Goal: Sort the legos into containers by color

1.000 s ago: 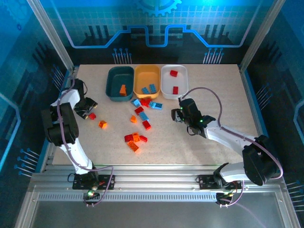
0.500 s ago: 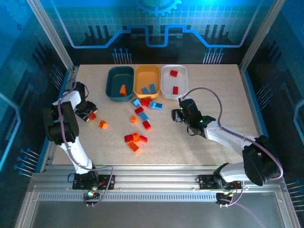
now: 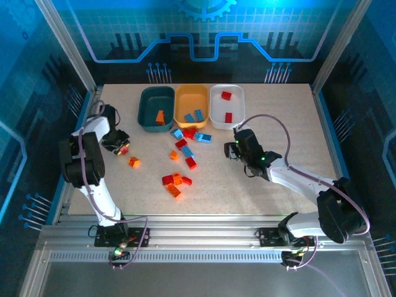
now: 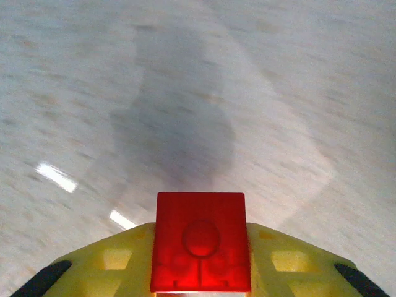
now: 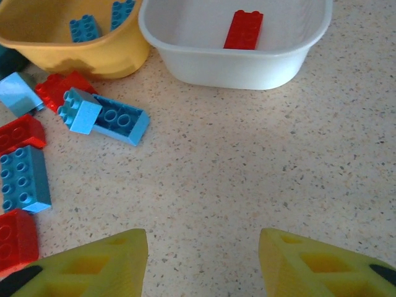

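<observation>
Currently, the table (image 3: 291,124) carries three tubs in a row at its far side: dark teal tub (image 3: 146,110), yellow tub (image 3: 191,98), white tub (image 3: 235,106). Right pincer (image 5: 203,260) hovers near the white tub, half open, empty. Left pincer (image 3: 120,146), at table left, is clamped on a red brick (image 4: 201,247). Loose legos (image 3: 179,179) lie scattered mid-table; the teal tub holds one orange brick (image 3: 160,117).

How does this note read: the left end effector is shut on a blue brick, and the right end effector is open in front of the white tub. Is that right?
Not quite. The brick in the left end effector is red, not blue, as the left wrist view shows. The rest stands: the right end effector is open in front of the white tub.
</observation>
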